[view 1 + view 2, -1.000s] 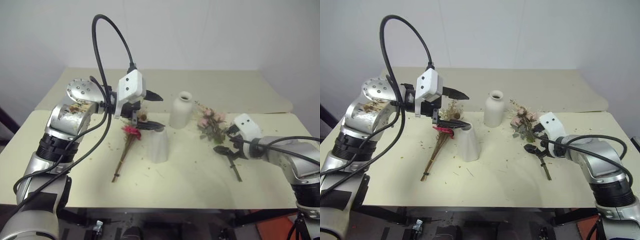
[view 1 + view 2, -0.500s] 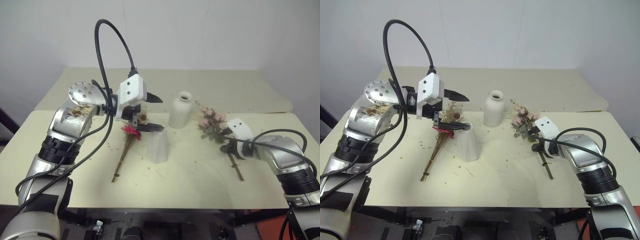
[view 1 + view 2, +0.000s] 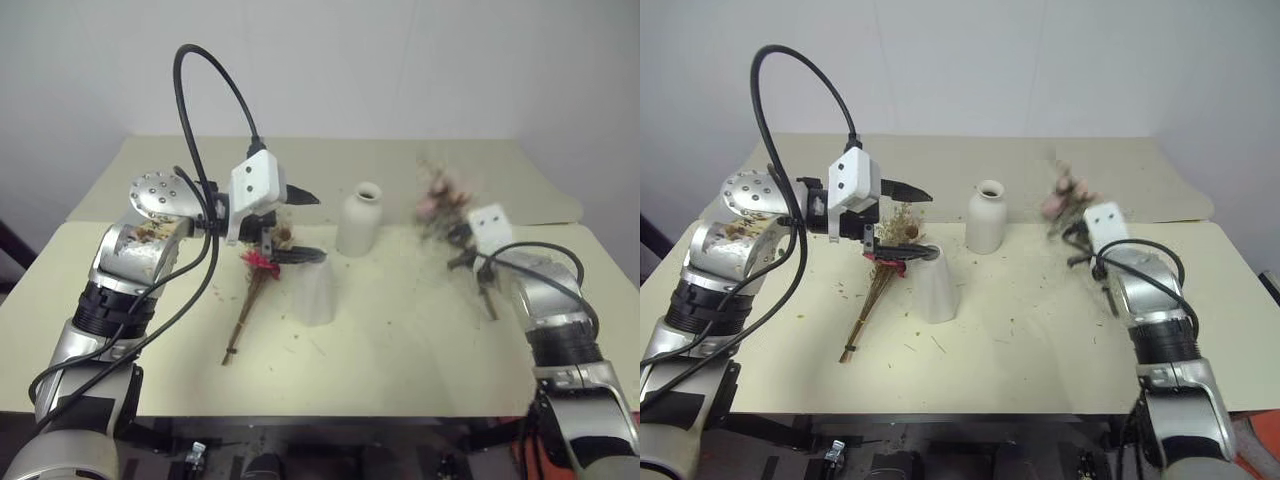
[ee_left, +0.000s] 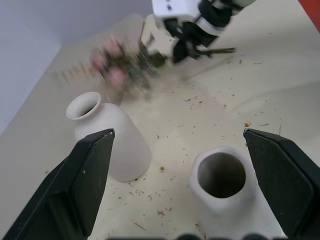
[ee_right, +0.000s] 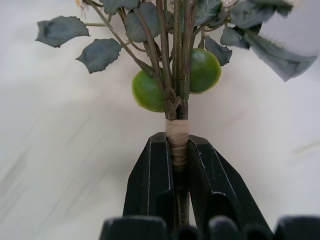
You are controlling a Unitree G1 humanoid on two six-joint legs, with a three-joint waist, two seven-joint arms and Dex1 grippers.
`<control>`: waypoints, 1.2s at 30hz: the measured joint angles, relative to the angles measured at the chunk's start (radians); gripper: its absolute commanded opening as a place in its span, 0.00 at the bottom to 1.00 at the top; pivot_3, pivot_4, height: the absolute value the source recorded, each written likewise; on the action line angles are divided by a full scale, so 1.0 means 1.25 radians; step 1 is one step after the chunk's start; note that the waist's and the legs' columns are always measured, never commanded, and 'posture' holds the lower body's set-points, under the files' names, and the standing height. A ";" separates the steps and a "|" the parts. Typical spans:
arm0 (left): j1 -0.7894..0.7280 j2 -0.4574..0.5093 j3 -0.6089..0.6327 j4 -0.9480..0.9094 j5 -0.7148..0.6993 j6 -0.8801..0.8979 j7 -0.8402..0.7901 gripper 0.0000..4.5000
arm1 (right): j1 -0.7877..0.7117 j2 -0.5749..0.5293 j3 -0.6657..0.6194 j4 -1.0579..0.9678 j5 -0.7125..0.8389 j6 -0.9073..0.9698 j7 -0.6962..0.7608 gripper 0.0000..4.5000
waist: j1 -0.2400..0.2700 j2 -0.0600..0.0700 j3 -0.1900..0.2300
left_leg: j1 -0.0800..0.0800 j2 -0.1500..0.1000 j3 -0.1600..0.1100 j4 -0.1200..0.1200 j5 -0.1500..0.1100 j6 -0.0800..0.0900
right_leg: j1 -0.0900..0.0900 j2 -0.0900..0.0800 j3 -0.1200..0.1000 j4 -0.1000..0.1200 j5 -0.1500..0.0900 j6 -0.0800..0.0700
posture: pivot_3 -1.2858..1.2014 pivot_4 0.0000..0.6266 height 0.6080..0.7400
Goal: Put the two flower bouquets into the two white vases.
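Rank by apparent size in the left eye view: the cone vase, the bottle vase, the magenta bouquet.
1. magenta bouquet, the longest, lying on the table
2. and 3. cone vase and bottle vase: look about alike; the cone stands nearer the camera, so unranked.

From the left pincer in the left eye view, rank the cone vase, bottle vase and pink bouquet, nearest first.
1. Cone vase, just below the open left pincer.
2. Bottle vase, beyond it, mid-table.
3. Pink bouquet, far right, lifted in the shut right pincer.

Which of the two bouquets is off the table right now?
The pale pink rose bouquet: the right gripper has its fingers shut on its taped stems and holds it up. The magenta-red daisy bouquet lies flat beside the cone vase.
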 measured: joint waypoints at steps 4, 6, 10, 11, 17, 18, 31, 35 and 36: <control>0.022 0.005 0.053 0.013 -0.022 0.017 0.026 1.00 | -0.086 0.077 -0.067 0.069 0.006 -0.273 -0.056 0.05 | -0.016 0.000 0.000 | 0.000 0.000 0.000 -0.001 0.000 0.000 | 0.000 0.000 0.000 0.000 0.000 0.000 | 0.52 0.24 1.00; 0.036 0.004 0.086 0.030 -0.035 0.031 0.048 1.00 | -0.151 0.125 -0.117 0.111 0.049 -0.371 -0.053 0.05 | -0.022 0.001 0.000 | 0.001 0.000 0.000 -0.001 0.000 0.000 | 0.000 0.000 0.000 0.001 0.000 0.000 | 0.52 0.24 1.00; 0.071 0.024 0.134 0.049 -0.045 0.047 0.083 1.00 | -0.235 0.207 -0.221 0.165 0.186 -0.538 0.030 0.05 | -0.024 0.001 0.000 | 0.002 0.000 -0.001 -0.001 0.000 0.000 | 0.001 0.000 0.000 0.005 0.000 0.000 | 0.52 0.24 1.00; 0.078 0.028 0.137 0.057 -0.043 0.048 0.091 1.00 | -0.245 0.222 -0.240 0.178 0.221 -0.555 0.063 0.05 | -0.024 0.001 0.000 | 0.003 0.000 -0.001 -0.001 0.000 0.000 | 0.001 0.000 0.000 0.005 0.000 0.000 | 0.52 0.24 1.00; 0.105 0.028 0.167 0.077 -0.053 0.067 0.137 1.00 | -0.311 0.297 -0.296 0.309 0.351 -0.631 0.239 0.05 | -0.028 0.001 0.001 | 0.004 0.000 -0.001 -0.001 0.000 0.000 | 0.001 0.000 0.000 0.006 0.000 -0.001 | 0.52 0.24 1.00; 0.106 0.027 0.170 0.077 -0.057 0.069 0.139 1.00 | -0.314 0.304 -0.295 0.324 0.351 -0.642 0.255 0.05 | -0.028 0.001 0.001 | 0.004 0.000 -0.001 -0.001 0.000 0.000 | 0.001 0.000 0.000 0.006 0.000 -0.001 | 0.52 0.24 1.00; 0.124 0.025 0.166 0.066 -0.068 0.085 0.162 1.00 | -0.381 0.349 -0.292 0.554 0.329 -0.788 0.355 0.05 | -0.036 0.002 0.001 | 0.004 0.000 -0.001 -0.001 0.000 0.000 | 0.000 0.000 0.000 0.006 0.000 -0.001 | 0.52 0.24 1.00; 0.126 0.025 0.166 0.056 -0.068 0.086 0.162 1.00 | -0.388 0.349 -0.292 0.622 0.310 -0.821 0.363 0.05 | -0.036 0.002 0.001 | 0.004 0.000 -0.001 -0.001 0.000 0.000 | 0.000 0.000 0.000 0.007 0.000 -0.001 | 0.52 0.24 1.00; 0.127 0.025 0.166 0.055 -0.068 0.086 0.163 1.00 | -0.388 0.349 -0.292 0.636 0.304 -0.832 0.367 0.05 | -0.036 0.002 0.001 | 0.004 0.000 -0.001 -0.002 0.000 0.000 | 0.000 0.000 0.000 0.007 0.000 -0.001 | 0.52 0.24 1.00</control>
